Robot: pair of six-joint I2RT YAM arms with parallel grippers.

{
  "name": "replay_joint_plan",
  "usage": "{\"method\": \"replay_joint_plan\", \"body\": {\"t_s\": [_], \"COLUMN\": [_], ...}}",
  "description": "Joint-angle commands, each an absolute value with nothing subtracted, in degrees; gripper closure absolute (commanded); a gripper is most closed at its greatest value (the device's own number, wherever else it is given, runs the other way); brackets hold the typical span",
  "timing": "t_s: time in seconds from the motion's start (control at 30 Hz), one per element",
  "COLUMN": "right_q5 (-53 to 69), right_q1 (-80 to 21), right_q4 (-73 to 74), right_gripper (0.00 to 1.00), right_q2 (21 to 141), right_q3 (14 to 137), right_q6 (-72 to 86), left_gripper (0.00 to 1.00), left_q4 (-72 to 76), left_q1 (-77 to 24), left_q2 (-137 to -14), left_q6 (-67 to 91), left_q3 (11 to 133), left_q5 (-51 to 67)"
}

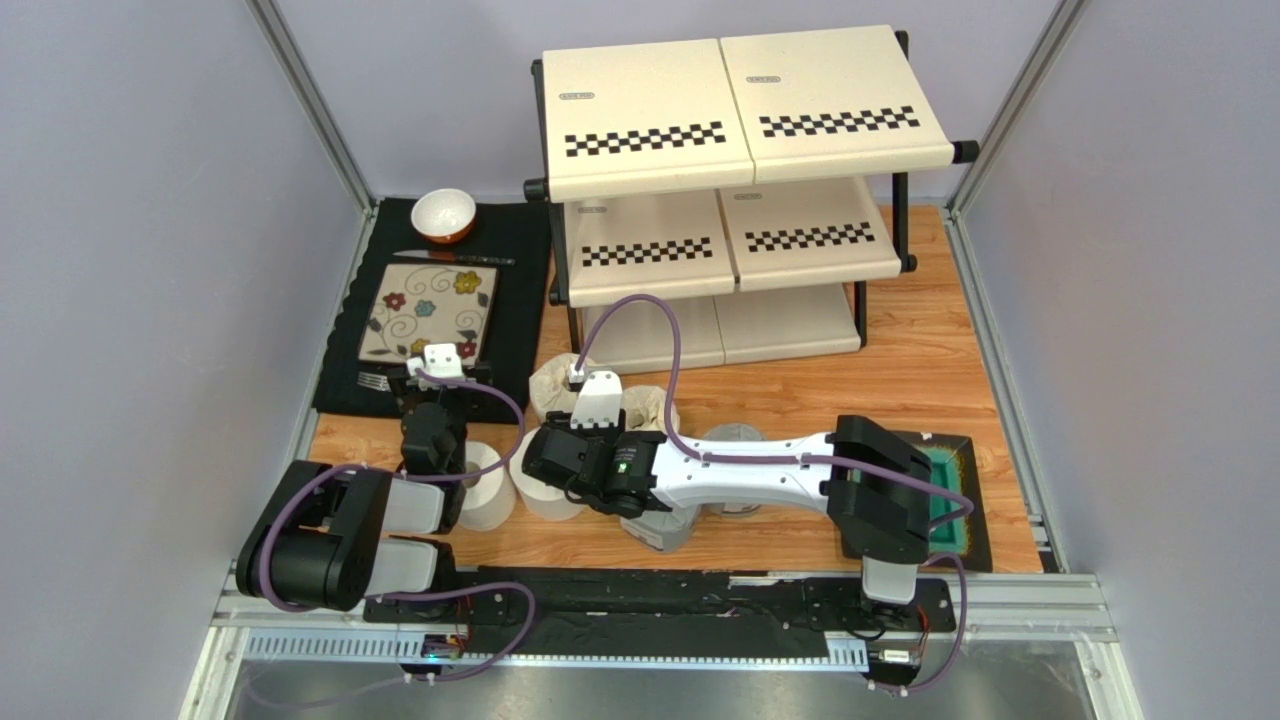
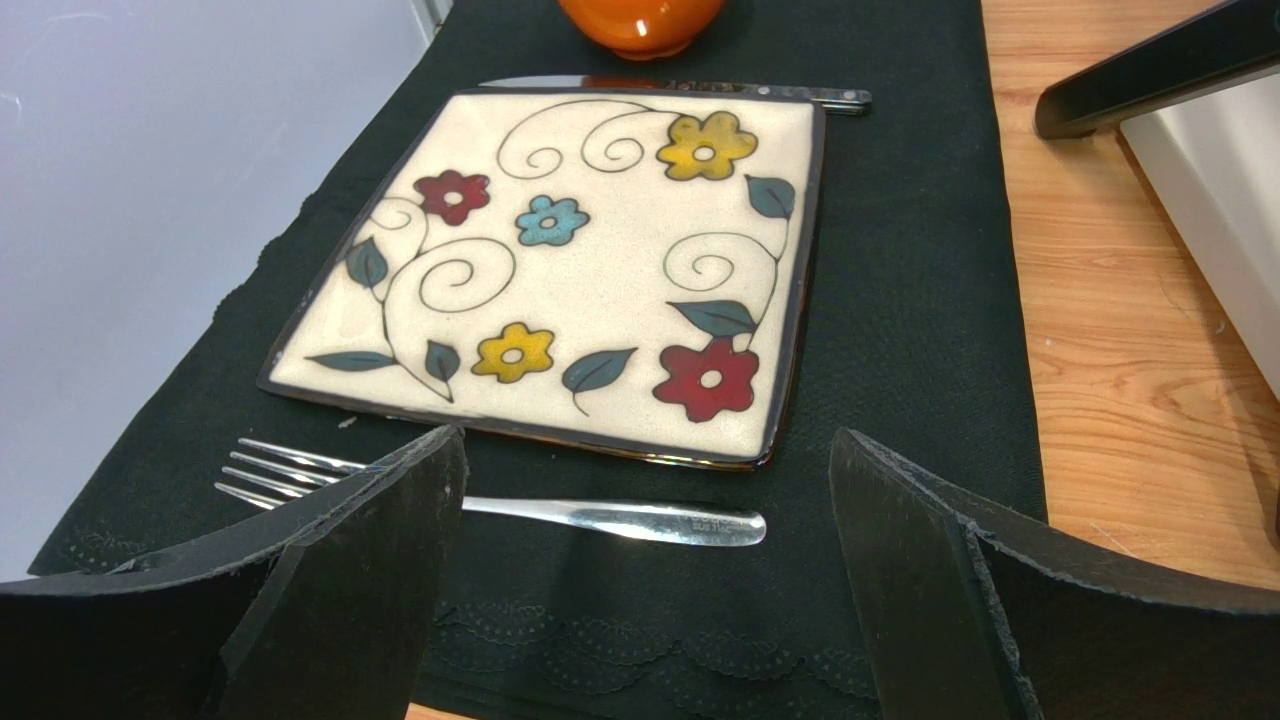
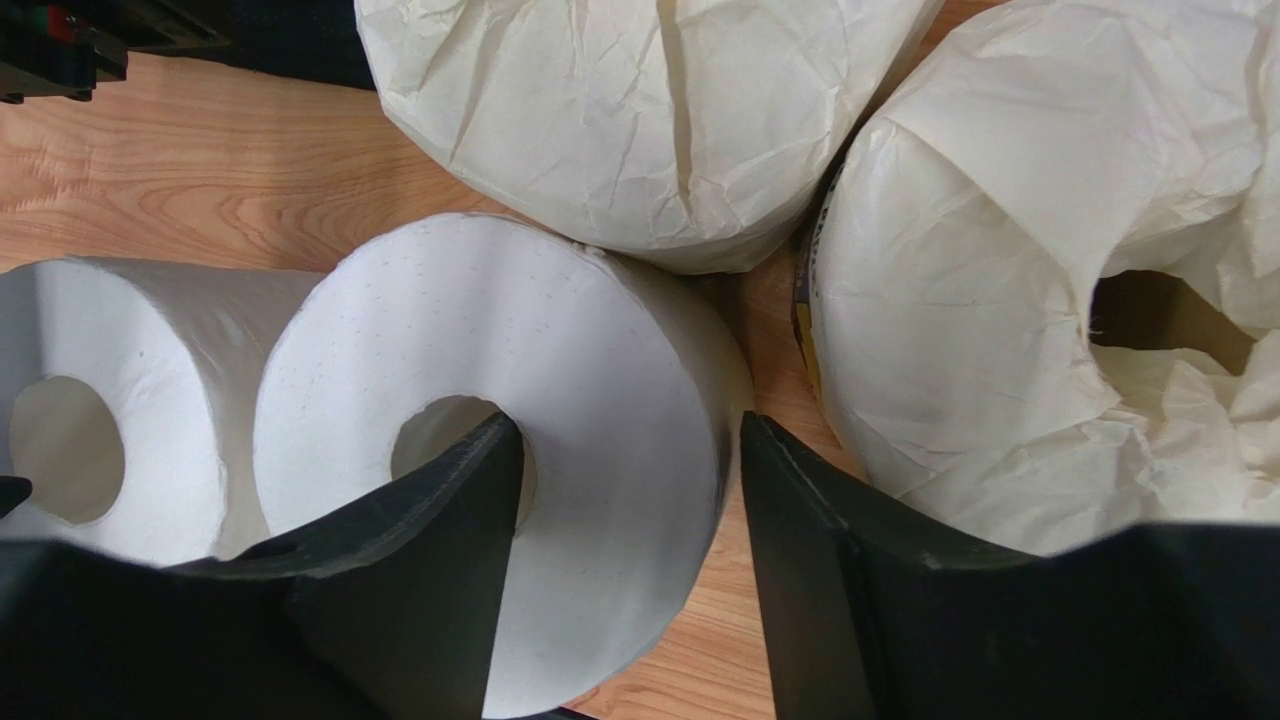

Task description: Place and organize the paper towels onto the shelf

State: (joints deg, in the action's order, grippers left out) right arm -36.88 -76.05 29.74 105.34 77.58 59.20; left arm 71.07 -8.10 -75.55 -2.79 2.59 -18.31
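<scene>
Two upright white rolls (image 3: 631, 360)

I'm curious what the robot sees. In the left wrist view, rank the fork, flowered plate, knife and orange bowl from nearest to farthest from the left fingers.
1. Fork, just ahead, on the black cloth.
2. Flowered plate, behind the fork.
3. Knife, along the plate's far edge.
4. Orange bowl, farthest back.

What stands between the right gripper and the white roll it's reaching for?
Nothing visible. The jaws of the right gripper straddle the wall of the white roll, one in the centre hole, one outside. A cream-wrapped roll sits close beside.
</scene>
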Motion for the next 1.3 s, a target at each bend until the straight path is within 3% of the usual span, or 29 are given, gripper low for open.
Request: {"method": "replay_joint_plan", "body": {"t_s": [0.0, 0.2, 0.8, 1.27], "right_q5": [-37.00, -38.41, -33.14, -50.00], "right_q1": [-75.94, -76.11, -78.13, -78.84], "right_q4": [29.97, 31.29, 32.69, 41.13], "right_gripper": [0.48, 0.67, 0.74, 0.72], "right_q2": [106.70, 105.21, 87.99, 70.23], "right_q3": [79.98, 80.51, 77.96, 85.51], "right_q6": [60.29, 58.37, 48.08, 35.70], "left_gripper": [0.01, 0.01, 0.01, 0.01], "left_q4": [72.77, 72.77, 72.77, 72.77], "left_q1": [-7.65, -7.65, -7.65, -7.65], "left_q2": [-74.97, -74.97, -74.97, -74.97], "left_q6": [-2.46, -2.46, -2.46, -2.37], "left_q3": [-12.22, -12.22, -12.13, -12.22], "left_q5": [-17.58, -17.49, -17.49, -17.49]}}
